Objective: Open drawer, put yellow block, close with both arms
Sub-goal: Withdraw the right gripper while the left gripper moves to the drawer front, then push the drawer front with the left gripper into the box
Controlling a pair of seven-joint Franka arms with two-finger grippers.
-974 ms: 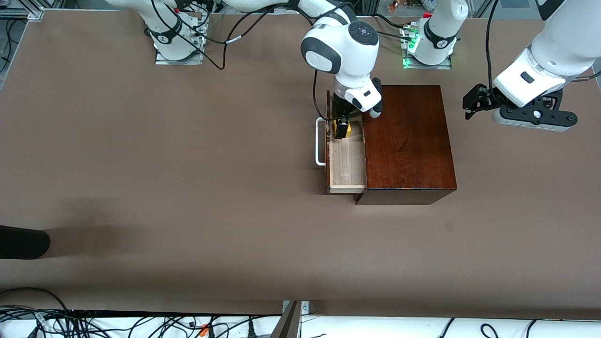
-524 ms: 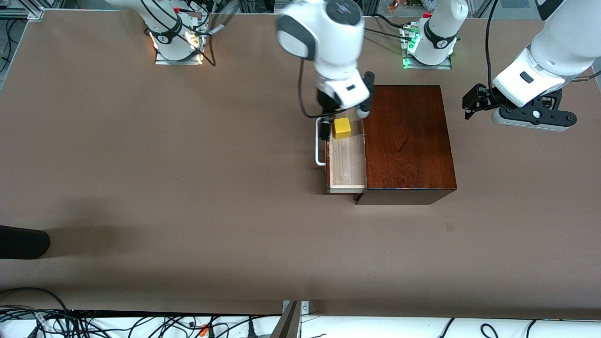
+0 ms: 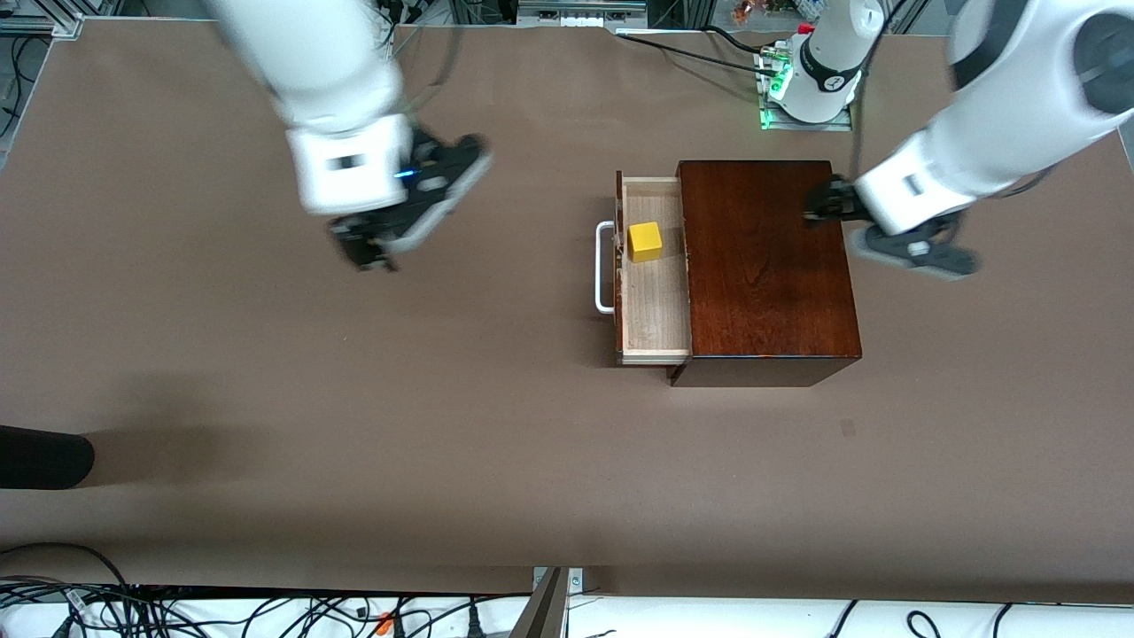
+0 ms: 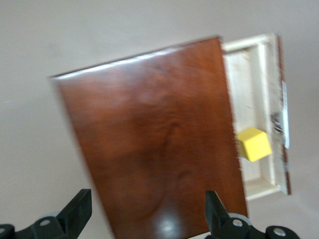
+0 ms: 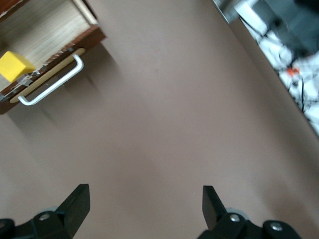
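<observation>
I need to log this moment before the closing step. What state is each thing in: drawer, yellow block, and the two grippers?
Drawer: pulled open from the wooden box, handle free.
Yellow block: lying in the drawer, nothing gripping it.
Right gripper: open, empty, over bare table toward the right arm's end.
Left gripper: open, empty, over the box's edge at the left arm's end.

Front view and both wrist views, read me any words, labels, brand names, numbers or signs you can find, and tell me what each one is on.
No readable text anywhere.
Wooden box, drawer, yellow block: no markings show.
Left arm's base: a small dark mark on its black band, too small to read.
Right gripper and left gripper: blurred, nothing legible.
</observation>
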